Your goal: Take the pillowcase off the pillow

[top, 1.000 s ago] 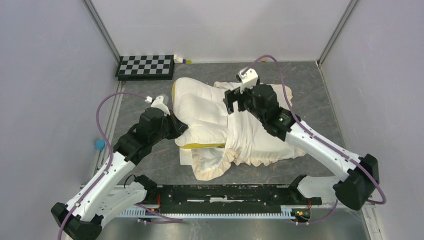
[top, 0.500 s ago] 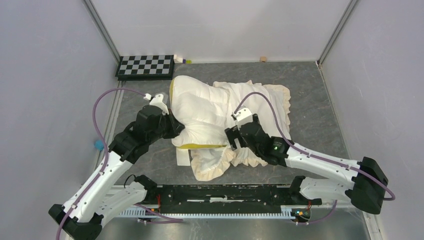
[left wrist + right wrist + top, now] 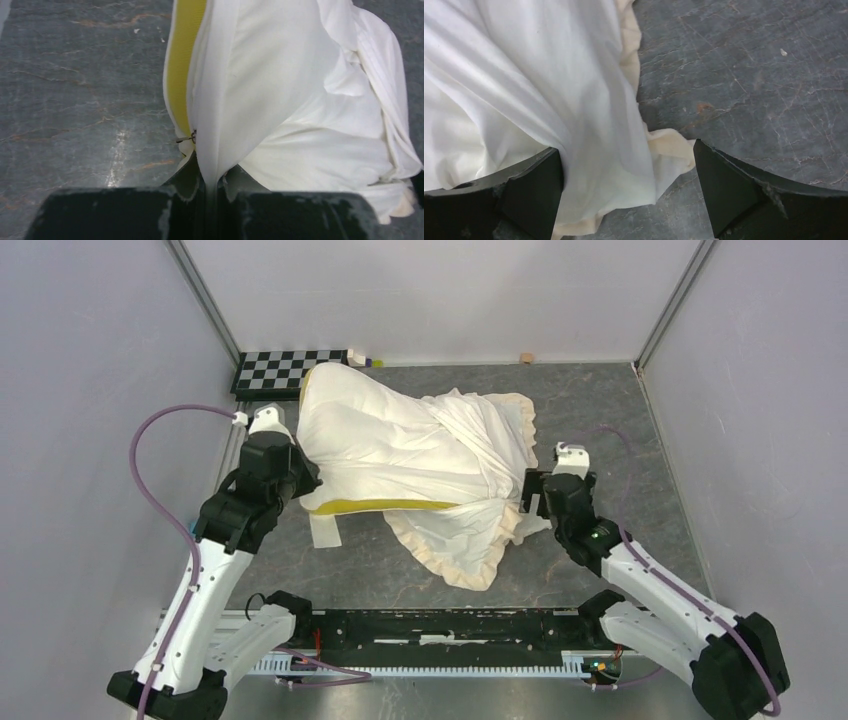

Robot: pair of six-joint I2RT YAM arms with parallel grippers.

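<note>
Here, the pillow [image 3: 360, 440] is pinched at its left end by the left gripper [image 3: 210, 185]. The jaws are closed tight on a fold of cream fabric just beside the yellow band [image 3: 385, 505]. This hold has drawn the cushion leftward.

The pillowcase [image 3: 480, 455] is bunched over the right half of the pillow only. The left half is already bared, and the frill [image 3: 465, 565] is spilled onto the table [image 3: 620, 420] toward the near side.

The right gripper [image 3: 626, 152] is spread to its widest at the cover's right edge. Cloth lies between the jaws, but nothing is clamped. It is placed there, presumably, so that the hem can be seized and pulled rightward.

Bare table is seen to the right of the frill and beyond it, which gives room for that pull. On the left little room is offered: the pillow's far corner is close to the checkerboard [image 3: 290, 370], and the left arm is near the side wall.
</note>
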